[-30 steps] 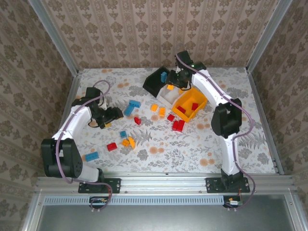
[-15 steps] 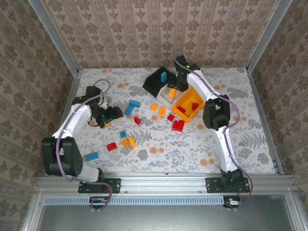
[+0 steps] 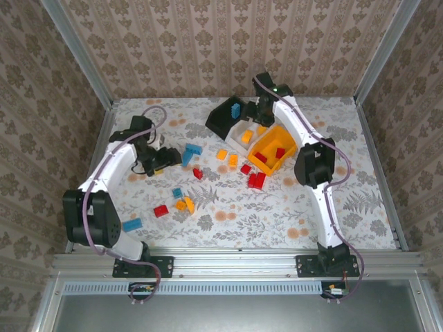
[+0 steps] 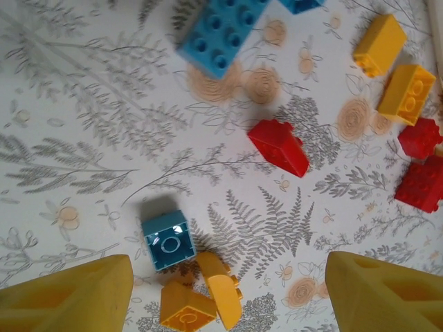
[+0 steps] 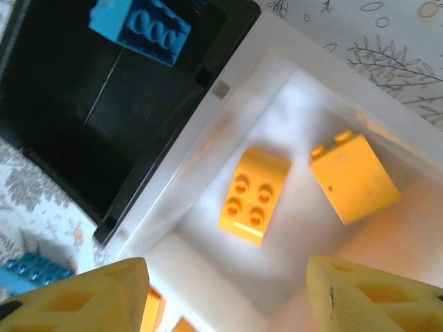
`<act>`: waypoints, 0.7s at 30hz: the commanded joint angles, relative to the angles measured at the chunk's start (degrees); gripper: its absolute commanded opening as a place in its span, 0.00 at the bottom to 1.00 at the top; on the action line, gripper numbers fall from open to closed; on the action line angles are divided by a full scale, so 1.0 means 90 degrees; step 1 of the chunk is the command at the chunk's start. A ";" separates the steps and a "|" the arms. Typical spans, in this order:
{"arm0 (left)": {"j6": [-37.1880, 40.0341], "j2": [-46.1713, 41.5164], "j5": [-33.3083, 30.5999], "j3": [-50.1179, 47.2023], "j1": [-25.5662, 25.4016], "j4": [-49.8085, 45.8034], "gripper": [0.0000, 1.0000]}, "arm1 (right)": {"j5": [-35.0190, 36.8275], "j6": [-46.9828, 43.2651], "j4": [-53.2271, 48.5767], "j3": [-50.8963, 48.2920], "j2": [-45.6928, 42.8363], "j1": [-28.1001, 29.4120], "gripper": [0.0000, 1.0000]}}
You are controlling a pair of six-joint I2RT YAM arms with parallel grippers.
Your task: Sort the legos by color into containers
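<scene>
In the top view the left arm [image 3: 114,169] reaches to the left centre of the surface [image 3: 277,207]. The right arm [image 3: 304,138] reaches to the upper centre, over the containers. Loose legos [image 3: 181,205] lie scattered across the middle of the frame.

Left jaws: wide open, holding nothing. In the left wrist view their yellow fingertips [image 4: 69,297] occupy the lower corners. Between them, at bottom centre, a small blue brick [image 4: 167,238] lies just beside an orange-yellow pair [image 4: 201,301] on the surface. A red brick [image 4: 280,146] lies at frame centre and a large blue brick [image 4: 221,28] at the top edge.

Right jaws: open, holding nothing. In the right wrist view their fingertips [image 5: 83,297] occupy the lower corners, above the white bin [image 5: 201,145]. This bin holds two orange-yellow bricks [image 5: 252,197], lying apart. The black bin [image 5: 83,124] touches it on the upper left and holds one blue lego [image 5: 140,28].

In the top view the orange-yellow bin [image 3: 274,140] stands against the lower right of the white bin and holds red pieces [image 3: 279,153].
</scene>
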 commanded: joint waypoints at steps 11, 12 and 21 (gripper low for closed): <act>0.1907 0.2305 -0.1306 0.1950 -0.1544 -0.0865 0.74 | -0.0369 0.0222 0.0799 -0.5022 -0.4195 0.0609 0.65; 0.2012 0.2454 -0.1380 0.2061 -0.1571 -0.0897 0.74 | -0.0364 0.0237 0.0843 -0.5277 -0.4366 0.0607 0.65; 0.2517 0.3418 -0.1498 0.2723 -0.1869 -0.1165 0.73 | -0.0193 0.0343 0.0998 -0.6493 -0.5272 0.0423 0.65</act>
